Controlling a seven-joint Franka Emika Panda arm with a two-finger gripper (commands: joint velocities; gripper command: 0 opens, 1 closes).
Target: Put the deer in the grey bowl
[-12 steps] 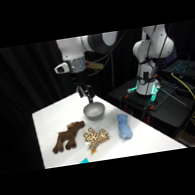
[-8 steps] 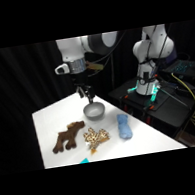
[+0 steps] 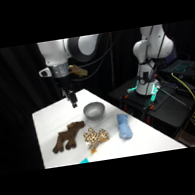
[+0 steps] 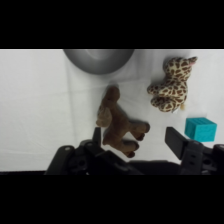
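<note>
The gripper (image 3: 74,101) hangs above the white table (image 3: 51,120) with its two fingers spread wide and nothing between them, left of the grey bowl (image 3: 94,110) in the side view. The deer (image 4: 119,123) lies flat on the table, well apart from the fingers and just short of the bowl, its head end toward the bowl's rim. Beside the deer are a tan spotted plush (image 4: 171,83), a light blue plush (image 3: 123,126) and a small teal block (image 4: 201,129)
</note>
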